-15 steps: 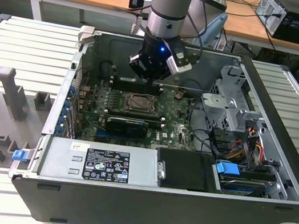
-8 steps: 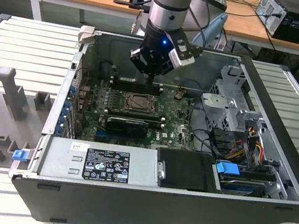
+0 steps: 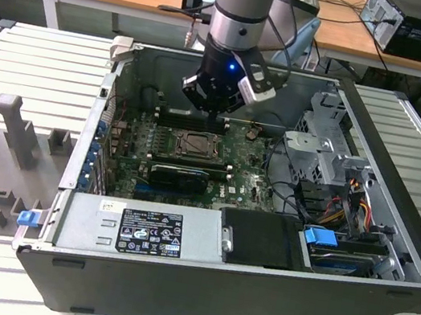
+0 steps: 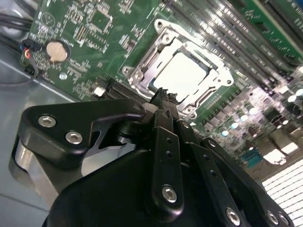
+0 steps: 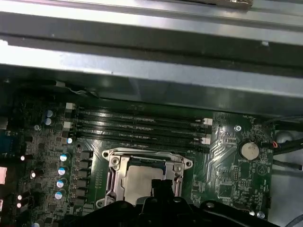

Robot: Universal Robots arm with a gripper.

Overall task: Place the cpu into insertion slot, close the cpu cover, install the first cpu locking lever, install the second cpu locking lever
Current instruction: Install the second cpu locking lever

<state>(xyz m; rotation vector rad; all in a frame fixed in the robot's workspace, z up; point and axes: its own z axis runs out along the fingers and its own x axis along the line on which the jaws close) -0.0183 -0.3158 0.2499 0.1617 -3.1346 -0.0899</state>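
The pale square cpu [image 4: 182, 75] lies flat in the insertion slot [image 4: 142, 71] on the green board. The silvery cpu cover [image 4: 215, 78] lies down around it, and the chip shows through its window. My gripper [image 4: 163, 97] hangs just above the socket's near edge with its black fingers pressed together and nothing between them. In the first wrist view the cpu [image 5: 139, 177] and the cpu cover [image 5: 180, 168] sit right beyond the gripper [image 5: 158, 188]. In the exterior view the gripper [image 3: 215, 114] is over the far edge of the insertion slot [image 3: 196, 145], inside the open case.
Long black memory slots [image 5: 137, 125] run beside the socket. A round coin battery [image 5: 249, 150] sits on the board. The case wall [image 3: 82, 143], a drive cage [image 3: 327, 145], cables [image 3: 350, 198] and the power supply [image 3: 140, 231] close in the board.
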